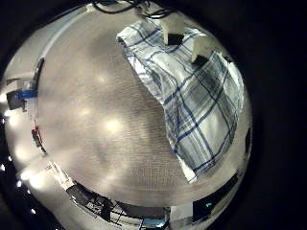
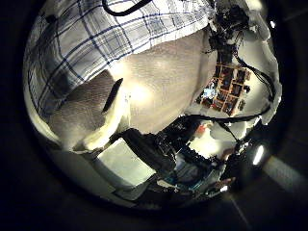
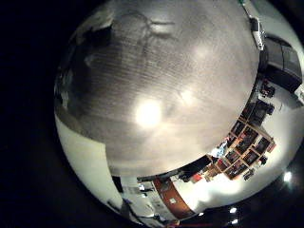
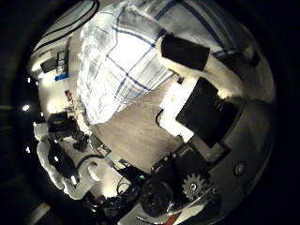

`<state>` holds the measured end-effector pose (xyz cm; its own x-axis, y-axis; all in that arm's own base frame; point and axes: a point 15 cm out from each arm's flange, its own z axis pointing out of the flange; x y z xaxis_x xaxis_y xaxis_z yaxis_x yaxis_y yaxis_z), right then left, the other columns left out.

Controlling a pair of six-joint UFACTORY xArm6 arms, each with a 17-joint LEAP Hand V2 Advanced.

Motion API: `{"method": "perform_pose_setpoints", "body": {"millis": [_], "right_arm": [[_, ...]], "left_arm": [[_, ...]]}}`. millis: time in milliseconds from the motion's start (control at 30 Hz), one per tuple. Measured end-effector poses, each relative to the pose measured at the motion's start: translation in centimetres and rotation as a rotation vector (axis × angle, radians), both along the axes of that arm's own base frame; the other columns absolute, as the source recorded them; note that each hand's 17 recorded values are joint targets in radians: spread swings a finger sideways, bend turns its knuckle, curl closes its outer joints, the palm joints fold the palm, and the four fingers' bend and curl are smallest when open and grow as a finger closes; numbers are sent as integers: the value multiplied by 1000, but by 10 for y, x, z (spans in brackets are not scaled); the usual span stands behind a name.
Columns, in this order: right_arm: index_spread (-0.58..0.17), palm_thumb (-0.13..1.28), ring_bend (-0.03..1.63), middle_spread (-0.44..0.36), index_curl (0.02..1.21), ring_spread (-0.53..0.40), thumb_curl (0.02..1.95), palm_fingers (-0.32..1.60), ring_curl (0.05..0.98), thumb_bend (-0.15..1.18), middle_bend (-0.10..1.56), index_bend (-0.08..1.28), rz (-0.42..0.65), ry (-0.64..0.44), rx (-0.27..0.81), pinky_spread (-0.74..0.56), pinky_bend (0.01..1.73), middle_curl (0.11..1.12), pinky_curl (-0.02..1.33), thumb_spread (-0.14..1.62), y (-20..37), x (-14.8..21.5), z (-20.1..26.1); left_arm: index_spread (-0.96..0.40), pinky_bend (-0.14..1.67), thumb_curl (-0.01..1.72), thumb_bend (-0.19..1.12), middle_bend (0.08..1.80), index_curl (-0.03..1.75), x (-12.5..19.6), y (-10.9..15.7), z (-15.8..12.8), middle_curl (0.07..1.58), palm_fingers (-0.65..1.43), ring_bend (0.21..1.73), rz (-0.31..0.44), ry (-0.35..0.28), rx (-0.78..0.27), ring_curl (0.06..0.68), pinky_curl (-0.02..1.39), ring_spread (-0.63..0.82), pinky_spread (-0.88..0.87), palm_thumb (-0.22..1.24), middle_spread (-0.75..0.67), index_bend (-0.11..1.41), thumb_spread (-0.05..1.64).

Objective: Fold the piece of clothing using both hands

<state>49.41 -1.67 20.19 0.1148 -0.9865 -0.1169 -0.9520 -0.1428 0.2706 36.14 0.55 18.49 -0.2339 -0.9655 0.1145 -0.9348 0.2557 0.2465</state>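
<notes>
The piece of clothing is a plaid shirt (image 1: 187,91) with dark stripes on a pale ground, lying spread on the table (image 1: 96,105). No outside view is given, but its colours can be named: blue stripes on white.

Seen from the left hand's little finger side, the shirt lies flat on the table out in front of the palm and off to one side, with a wide bare stretch of table beside it. Two pale finger parts (image 1: 187,40) of that hand rest at or just over the shirt's far edge; whether they touch the cloth cannot be told. From the left hand's thumb side, the shirt (image 2: 106,43) fills much of the view, so it is close to this palm. A pale finger (image 2: 82,115) reaches over the bare table just beside the cloth's edge. It looks fairly straight and nothing is gripped in it.

From the right hand's thumb side, the shirt (image 4: 131,66) lies close under the palm, and a white and black finger (image 4: 192,54) reaches out over the cloth, extended rather than curled round it. From the right hand's little finger side only bare table (image 3: 161,85) shows, so the shirt lies toward this hand's thumb side.
</notes>
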Motion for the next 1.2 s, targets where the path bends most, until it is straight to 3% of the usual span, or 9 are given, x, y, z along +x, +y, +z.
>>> {"method": "perform_pose_setpoints", "body": {"millis": [267, 567, 767, 1000, 1200], "right_arm": [[-288, 900, 1334, -177, 878, -222, 522, 1113, 671, 208, 1214, 1058, -49, -46, 59, -273, 1243, 857, 775, 1226, -44, -28, 24], [-261, 918, 1351, -170, 889, -220, 579, 1087, 703, 155, 1243, 1087, -101, -73, 63, -246, 1247, 867, 827, 1221, -93, -80, 45], [-250, 919, 1347, -167, 889, -220, 615, 1082, 717, 115, 1255, 1098, -123, -113, 54, -236, 1229, 870, 859, 1219, -110, -87, 61], [-243, 929, 1344, -165, 885, -220, 647, 1083, 728, 82, 1256, 1102, -85, -198, 46, -231, 1212, 869, 888, 1222, -99, -85, 97], [-239, 939, 1340, -164, 882, -219, 669, 1088, 734, 58, 1254, 1101, 59, -266, 45, -237, 1200, 868, 906, 1227, -33, -75, 128]], "left_arm": [[-65, 200, 349, -18, 181, 493, 2, -13, -1, 371, 259, 654, -17, -1, -8, 263, 499, 115, 229, 475, 102, 194, 1171], [-65, 201, 349, -18, 179, 486, 3, -39, -1, 361, 265, 649, -51, -14, -22, 259, 481, 115, 229, 478, 100, 194, 1175], [-65, 204, 349, -17, 183, 481, 6, -53, 2, 358, 271, 643, -69, -29, -29, 256, 471, 116, 229, 484, 97, 192, 1181], [-65, 206, 348, -17, 184, 476, 6, -39, 10, 355, 279, 641, -46, -46, -27, 252, 461, 116, 231, 486, 96, 190, 1183], [-64, 209, 347, -18, 185, 472, 1, -16, 29, 355, 281, 641, -15, -81, -40, 248, 456, 116, 232, 486, 96, 190, 1183]]}}
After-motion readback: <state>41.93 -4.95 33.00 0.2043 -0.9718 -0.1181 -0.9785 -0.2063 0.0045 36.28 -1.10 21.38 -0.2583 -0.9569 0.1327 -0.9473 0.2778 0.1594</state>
